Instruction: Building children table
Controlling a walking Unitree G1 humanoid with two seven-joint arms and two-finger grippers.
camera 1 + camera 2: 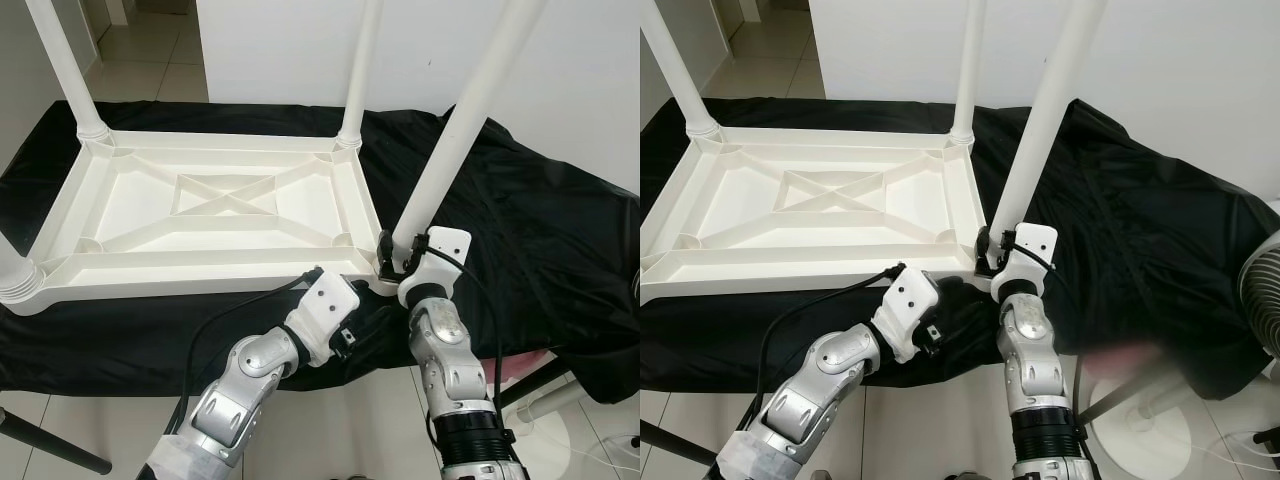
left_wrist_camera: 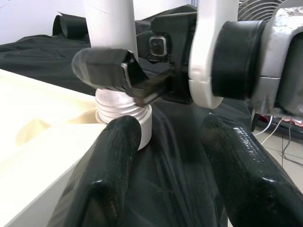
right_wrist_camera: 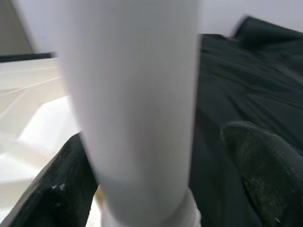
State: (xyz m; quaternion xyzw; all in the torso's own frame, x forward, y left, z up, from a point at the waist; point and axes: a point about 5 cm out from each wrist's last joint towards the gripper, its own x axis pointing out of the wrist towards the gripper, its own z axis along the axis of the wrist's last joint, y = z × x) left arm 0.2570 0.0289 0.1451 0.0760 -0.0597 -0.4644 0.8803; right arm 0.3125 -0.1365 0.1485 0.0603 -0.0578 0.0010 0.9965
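- Both my silver arms reach forward from the near edge; my right jaws straddle the base of the near-right leg. Whether they are clenched on it or only set around it I cannot tell: the right wrist view shows a finger at each side of the blurred white tube.
- My left jaws stand released, fingers apart, just beside that same corner, pointing at the ribbed collar where the leg enters its socket.
- An upside-down white tabletop lies on a black cloth that covers the desk, with three other legs already standing at the far-left, far-right and near-left corners.
- I judge the plastic light, stiff and smooth, so the round leg could slip or turn in my fingers; low down near the collar looks like the firmest hold, and the leg leans right, so it may not be fully seated.
- A fan stands on the floor at the right, well apart from the work; my own cables trail near the tabletop's near edge.
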